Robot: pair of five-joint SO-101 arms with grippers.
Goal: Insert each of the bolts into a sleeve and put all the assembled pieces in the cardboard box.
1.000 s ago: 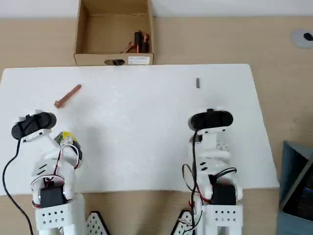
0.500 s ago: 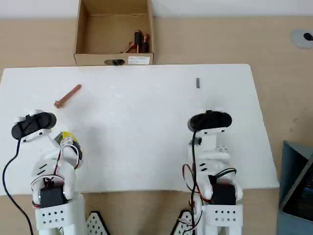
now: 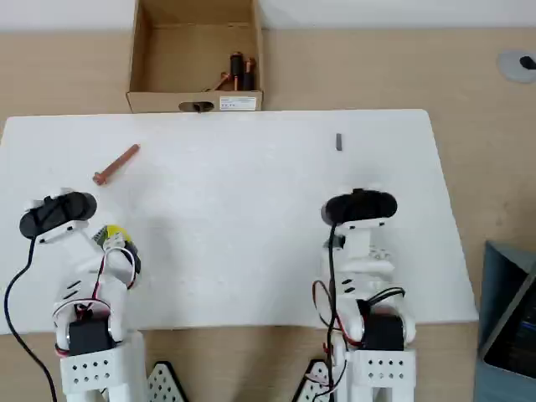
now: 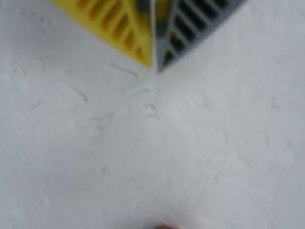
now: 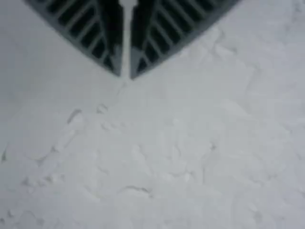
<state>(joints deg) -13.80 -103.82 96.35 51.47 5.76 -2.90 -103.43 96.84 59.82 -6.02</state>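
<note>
A copper bolt (image 3: 116, 163) lies on the white mat (image 3: 234, 209), far left. A small dark sleeve (image 3: 338, 141) stands on the mat toward the far right. The cardboard box (image 3: 195, 100) behind the mat holds assembled bolt-and-sleeve pieces (image 3: 238, 71) in its right corner. My left gripper (image 4: 155, 64) hangs shut over bare mat, its yellow and grey fingers meeting at the tips. My right gripper (image 5: 125, 74) is shut too, close above the mat. Both arms stand folded near the mat's front edge, the left (image 3: 59, 216) near the bolt, the right (image 3: 358, 207) in front of the sleeve.
The wooden table (image 3: 469, 84) surrounds the mat. A dark bin (image 3: 509, 318) stands at the right front edge. A grey round fitting (image 3: 517, 64) sits in the table at the far right.
The right arm has drawn back slightly toward its base. The left arm, bolt and sleeve have stayed put.
</note>
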